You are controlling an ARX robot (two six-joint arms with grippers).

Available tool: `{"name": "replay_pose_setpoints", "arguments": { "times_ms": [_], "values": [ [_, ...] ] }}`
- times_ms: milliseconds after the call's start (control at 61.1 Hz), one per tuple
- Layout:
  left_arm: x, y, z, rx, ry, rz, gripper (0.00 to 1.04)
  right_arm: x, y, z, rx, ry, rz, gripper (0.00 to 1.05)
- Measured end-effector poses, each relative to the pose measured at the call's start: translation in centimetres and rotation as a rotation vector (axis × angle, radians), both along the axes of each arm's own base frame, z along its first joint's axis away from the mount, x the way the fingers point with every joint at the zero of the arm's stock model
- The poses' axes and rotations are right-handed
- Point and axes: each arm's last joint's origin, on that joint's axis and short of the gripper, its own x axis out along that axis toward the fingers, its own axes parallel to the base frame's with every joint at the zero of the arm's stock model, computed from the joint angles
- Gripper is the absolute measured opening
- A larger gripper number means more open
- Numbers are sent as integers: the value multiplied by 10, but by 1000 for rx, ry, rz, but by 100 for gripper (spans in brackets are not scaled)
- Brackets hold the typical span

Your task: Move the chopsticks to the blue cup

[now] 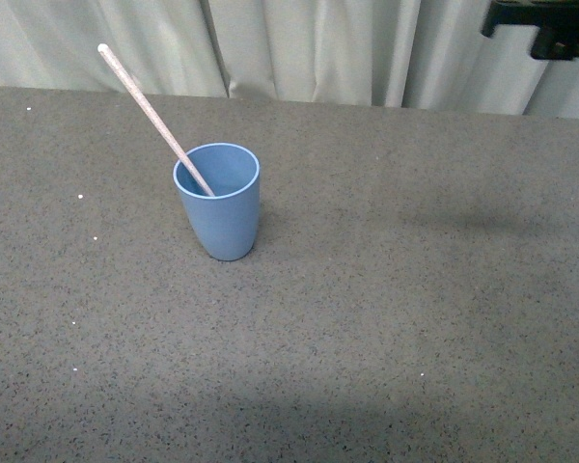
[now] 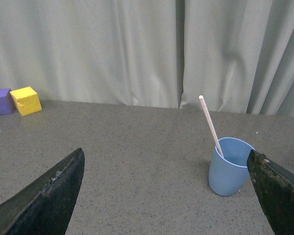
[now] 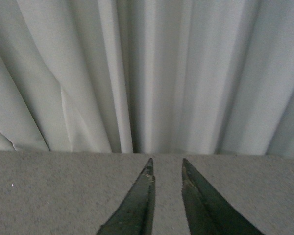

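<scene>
Blue cup (image 1: 217, 207) with chopsticks (image 1: 145, 101) inside; left claw (image 2: 165, 151) wide, right claw (image 3: 166, 159) aloft, barely apart, both empty.

Grey speckled table (image 1: 415, 318); pale pleated curtain (image 1: 309, 48).

The setting reads as a robotics lab or test bench, not a home or shop. A flat, dark grey speckled tabletop (image 1: 415, 318) fills the lower three quarters of the front view like a work counter. Across the top of every view hangs a pale grey-white pleated fabric curtain (image 1: 309, 48), a plain backdrop that closes off the room. At the left edge of the left wrist view, a small purple block (image 2: 0, 101) and a small yellow block (image 2: 25, 100) sit side by side at the curtain's foot. A black piece of robot hardware (image 1: 545, 27) juts in at the front view's upper right.
</scene>
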Motion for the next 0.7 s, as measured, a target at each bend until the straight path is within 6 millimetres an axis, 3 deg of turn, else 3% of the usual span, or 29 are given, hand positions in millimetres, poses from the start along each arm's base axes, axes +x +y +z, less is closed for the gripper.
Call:
{"name": "replay_pose_setpoints", "arguments": {
  "times_ms": [98, 311, 458, 704],
  "values": [
    [0, 0, 0, 0, 0, 0, 98, -26, -15, 0, -8, 16, 1, 1],
    [0, 0, 0, 0, 0, 0, 98, -72, -38, 14, -5, 11, 6, 1],
    [0, 0, 0, 0, 0, 0, 98, -98, -49, 13, -6, 17, 2, 1],
    [0, 0, 0, 0, 0, 0, 98, -124, -58, 14, -4, 16, 3, 1]
  ]
}}
